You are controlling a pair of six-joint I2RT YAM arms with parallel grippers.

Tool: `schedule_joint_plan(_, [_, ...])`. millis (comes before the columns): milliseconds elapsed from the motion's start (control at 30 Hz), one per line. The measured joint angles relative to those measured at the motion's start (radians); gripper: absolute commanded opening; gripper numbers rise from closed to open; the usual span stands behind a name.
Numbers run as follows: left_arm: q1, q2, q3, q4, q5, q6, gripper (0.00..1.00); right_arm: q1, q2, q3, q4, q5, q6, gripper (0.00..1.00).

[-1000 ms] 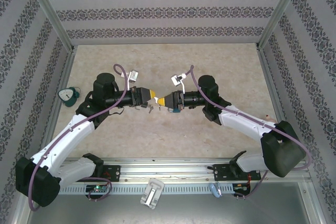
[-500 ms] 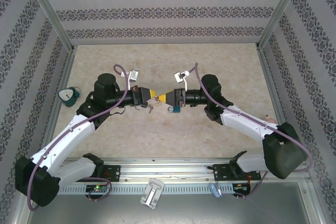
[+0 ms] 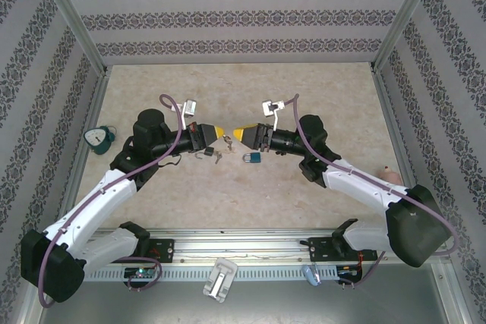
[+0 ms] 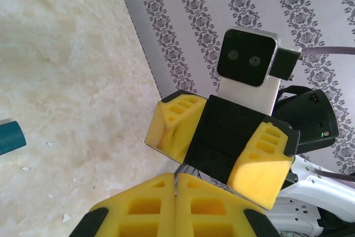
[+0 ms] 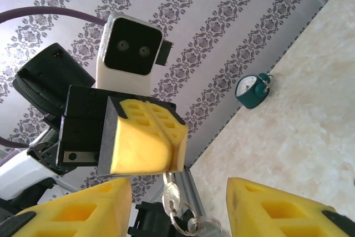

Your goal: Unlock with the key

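Far left: teal round object (image 3: 97, 139) lies by the left wall, well apart from the work. Not in play.

Left gripper (image 3: 219, 136): fingers pressed together. In the right wrist view the key (image 5: 171, 195) hangs straight down from between its tips, ring (image 5: 180, 221) dangling below. Judged pinched by the blade. The blade is not in any lock.

Centre: padlock (image 3: 252, 158) rests on the table (image 3: 304, 96), just near of the gap between the 2 grippers and touching neither. Shackle too small to read, so I cannot tell whether it is locked or sprung.

Right gripper (image 3: 238, 134): fingers part open with nothing between them. The left wrist view confirms the 2 yellow pads stand apart.

Change vs 1.0 s ago: the 2 grippers then met tip to tip with the padlock tucked under the right gripper's nose. At 0.5 s ago they were still close. Now the right arm has backed off, swung to the right and let go, and the padlock sits alone on the table.

Meaning (judgement): the right gripper has let go of the key to the left. Either the key is being passed across or it is being regripped. Unlock unconfirmed from these views.
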Motion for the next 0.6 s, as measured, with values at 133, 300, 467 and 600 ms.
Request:
schedule_joint_plan(133, [0.0,-0.001,-0.006,0.013,0.0,-0.005,0.0,0.019,0.021,0.001,0.017,0.002,0.014,0.41])
schedule_joint_plan(300, [0.0,-0.005,-0.017,0.016,-0.002,-0.008,0.0,0.035,0.036,0.003,0.021,-0.003,0.018,0.38])
schedule_joint_plan(467, [0.0,-0.005,-0.019,0.024,-0.005,-0.019,0.0,0.042,0.04,0.003,0.029,-0.007,0.018,0.38])
schedule_joint_plan(600, [0.0,-0.005,-0.028,0.031,-0.006,-0.025,0.0,0.05,0.054,0.007,0.038,-0.014,0.022,0.32])
